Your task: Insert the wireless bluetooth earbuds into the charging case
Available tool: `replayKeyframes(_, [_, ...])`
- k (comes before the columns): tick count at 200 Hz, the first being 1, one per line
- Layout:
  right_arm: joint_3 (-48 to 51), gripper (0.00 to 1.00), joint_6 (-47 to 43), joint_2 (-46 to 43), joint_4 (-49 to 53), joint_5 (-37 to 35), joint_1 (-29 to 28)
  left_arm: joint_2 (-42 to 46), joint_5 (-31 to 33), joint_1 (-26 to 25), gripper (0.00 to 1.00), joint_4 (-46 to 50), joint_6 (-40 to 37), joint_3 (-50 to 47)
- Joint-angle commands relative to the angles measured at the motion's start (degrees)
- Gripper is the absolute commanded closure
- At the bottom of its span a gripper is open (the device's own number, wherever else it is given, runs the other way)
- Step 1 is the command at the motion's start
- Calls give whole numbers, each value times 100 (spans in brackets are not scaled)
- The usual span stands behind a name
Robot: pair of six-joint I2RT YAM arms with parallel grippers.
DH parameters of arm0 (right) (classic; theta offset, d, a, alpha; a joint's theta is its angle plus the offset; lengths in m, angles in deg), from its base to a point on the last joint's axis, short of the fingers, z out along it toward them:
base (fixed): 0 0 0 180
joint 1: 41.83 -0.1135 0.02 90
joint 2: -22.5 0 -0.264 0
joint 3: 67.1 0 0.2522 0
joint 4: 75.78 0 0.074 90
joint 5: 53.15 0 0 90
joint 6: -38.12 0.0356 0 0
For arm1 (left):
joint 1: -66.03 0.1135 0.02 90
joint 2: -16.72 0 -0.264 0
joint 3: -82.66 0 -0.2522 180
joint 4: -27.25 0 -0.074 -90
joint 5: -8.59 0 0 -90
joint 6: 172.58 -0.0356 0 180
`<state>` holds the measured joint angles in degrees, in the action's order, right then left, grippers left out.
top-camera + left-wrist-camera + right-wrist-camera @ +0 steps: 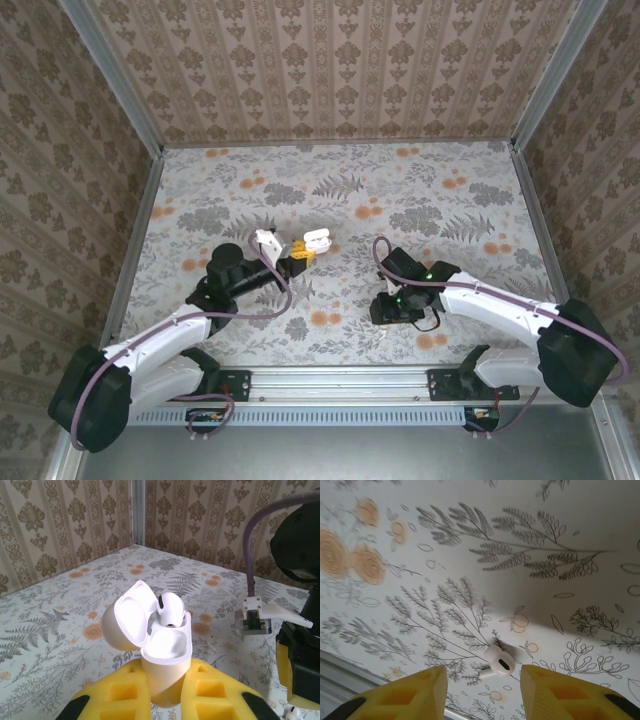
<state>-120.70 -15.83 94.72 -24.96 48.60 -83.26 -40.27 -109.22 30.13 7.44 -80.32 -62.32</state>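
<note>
left gripper: yellow fingers clamped on base of charging case, lid open, one earbud seated inside. right gripper: fingers part open, straddling second earbud lying on table, not touching it.

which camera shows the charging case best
The left wrist view: the charging case sits close up, lid open, one earbud seated inside, clamped in the left gripper. The top external view shows it as a small white blob at that gripper's tip.
</note>
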Motion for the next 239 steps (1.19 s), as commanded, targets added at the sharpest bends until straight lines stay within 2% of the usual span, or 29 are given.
replayKeyframes(1, [64, 57, 171, 170, 61, -169, -137, 143, -101, 22, 100, -81, -87, -99])
replayKeyframes(80, [106, 55, 350, 684, 95, -182, -453, 119, -66, 22, 100, -107, -85, -159])
replayKeyframes(146, [-122, 72, 312, 1206, 16, -343, -472, 101, -31, 22, 100, -107, -53, -174])
replayKeyframes(190, [-504, 78, 117, 1663, 68, -693, -473, 96, 4, 20, 100, -107, -30, -194])
replayKeyframes(239, [-1243, 83, -553, 2009, 246, -1188, -434, 46, 61, 16, 100, -86, -61, -171])
